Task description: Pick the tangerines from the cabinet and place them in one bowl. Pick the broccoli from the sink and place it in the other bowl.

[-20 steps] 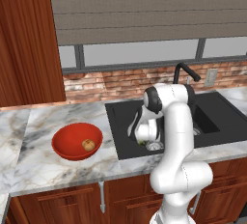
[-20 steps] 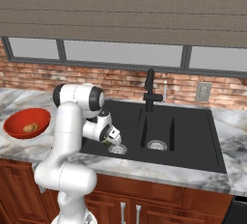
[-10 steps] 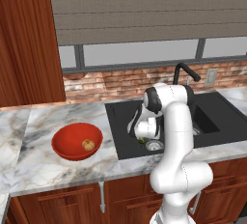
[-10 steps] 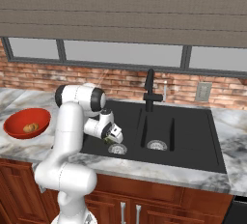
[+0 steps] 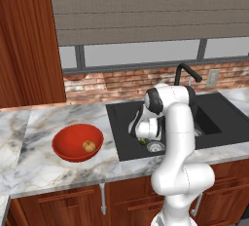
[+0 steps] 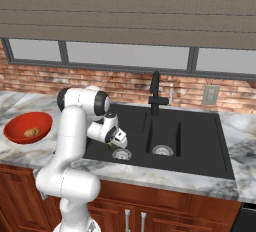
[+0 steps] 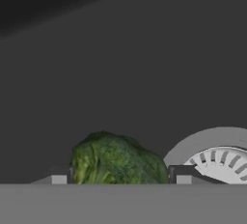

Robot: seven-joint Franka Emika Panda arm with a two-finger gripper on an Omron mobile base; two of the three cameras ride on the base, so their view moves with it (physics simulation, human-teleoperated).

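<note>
Fingers (image 7: 59,176) of the gripper (image 7: 118,178) are bracketing the broccoli (image 7: 116,160) in the hand view, one dark tip pressing at its left flank and the other at its right, so the opening is looking narrow and fitted to the floret; whether they are truly squeezing it is hard to tell. Just to the right of the right fingertip, the silver drain (image 7: 219,158) is sitting on the black floor of the sink (image 7: 120,73).

Going left to right in the left base view, a red bowl (image 5: 78,142) is resting on the marble counter (image 5: 34,166), well to the left of the fingers, and is holding one small tan-brown item (image 5: 88,146). The hand is reaching low in the left basin, over the drain.

The step in hand appears to be the pick of the broccoli (the tan-brown item's part seems at least partly done). The next move probably calls for confirming a firm hold, then lifting straight up clear of the basin wall before carrying the floret to the other bowl, whose place cannot be told.
</note>
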